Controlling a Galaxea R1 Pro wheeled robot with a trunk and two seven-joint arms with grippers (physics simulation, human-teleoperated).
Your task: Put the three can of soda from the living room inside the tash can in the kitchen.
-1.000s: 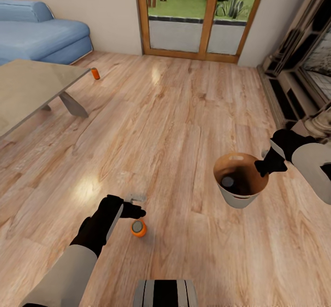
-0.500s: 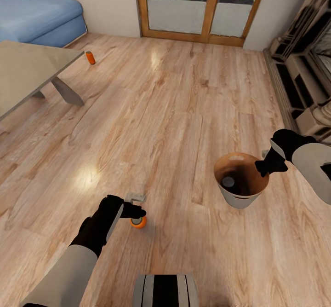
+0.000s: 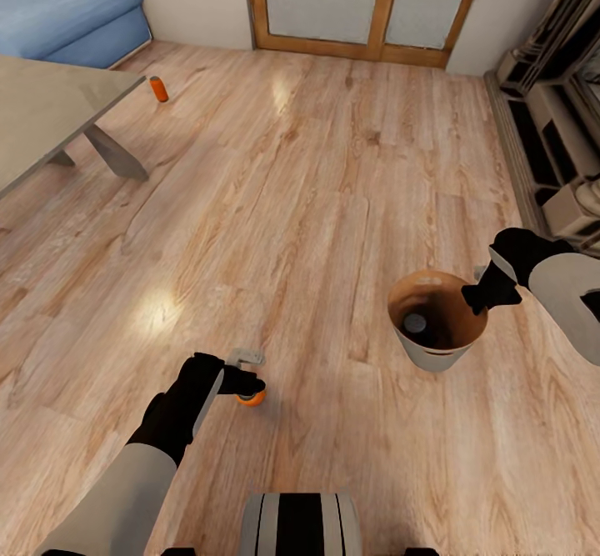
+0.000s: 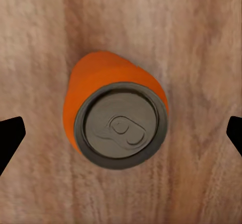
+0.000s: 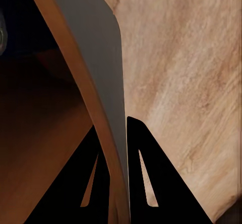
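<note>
The left gripper (image 4: 121, 133) hangs spread wide directly over an upright orange can (image 4: 116, 110) on the wood floor (image 3: 317, 164), its fingertips either side and clear of it, so this can is not yet grasped. The right gripper (image 5: 118, 148) is clamped on the rim of the trash can (image 3: 425, 358), held near that can; one dark can (image 3: 415, 323) already lies inside. A second orange can (image 3: 158, 88) stands well beyond, beside the low table (image 3: 50, 114). I judge one delivered, two left, then the kitchen.
</note>
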